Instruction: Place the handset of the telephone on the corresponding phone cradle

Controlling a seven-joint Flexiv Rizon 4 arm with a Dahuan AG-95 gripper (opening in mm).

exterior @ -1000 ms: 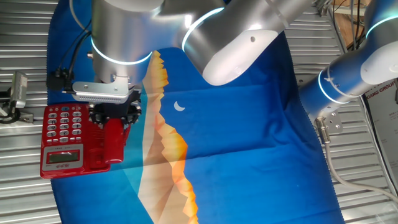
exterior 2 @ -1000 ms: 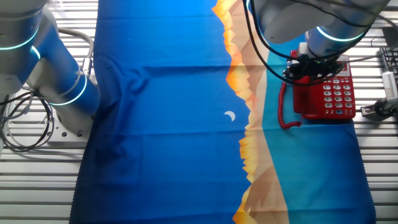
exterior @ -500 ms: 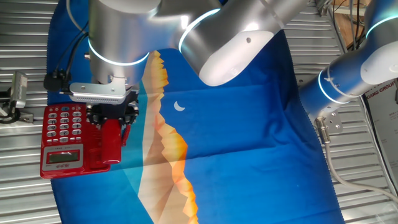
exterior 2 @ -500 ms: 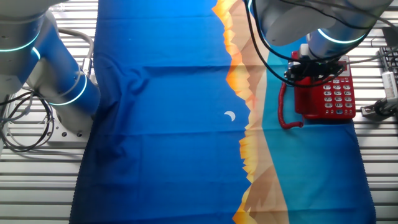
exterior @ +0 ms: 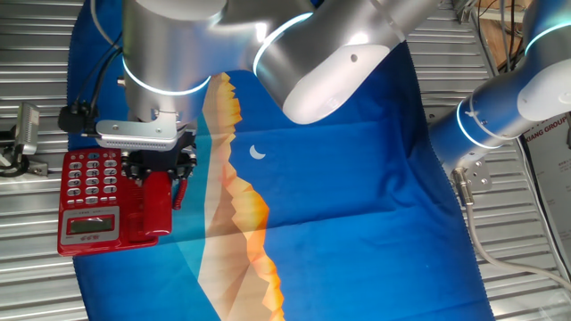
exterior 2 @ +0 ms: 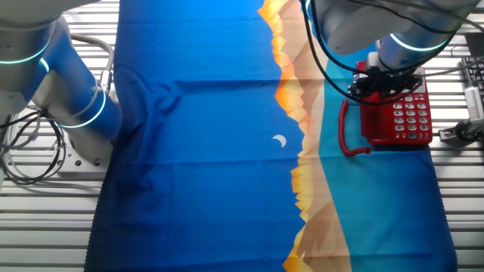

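Red telephone [exterior: 94, 201] sits at the edge of the blue printed cloth [exterior: 357, 196], keypad [exterior: 92, 175] and little LCD panel [exterior: 93, 226] on the side away from the cloth's middle. Right next to the keypad, the handset [exterior: 157, 207] is held over the phone cradle [exterior: 143, 234], not yet seated in it. The gripper [exterior: 159, 166] is right over the handset's far end, dark fingers [exterior: 185, 167] straddling it and holding it. The coiled cord [exterior 2: 345, 128] loops beside the phone.
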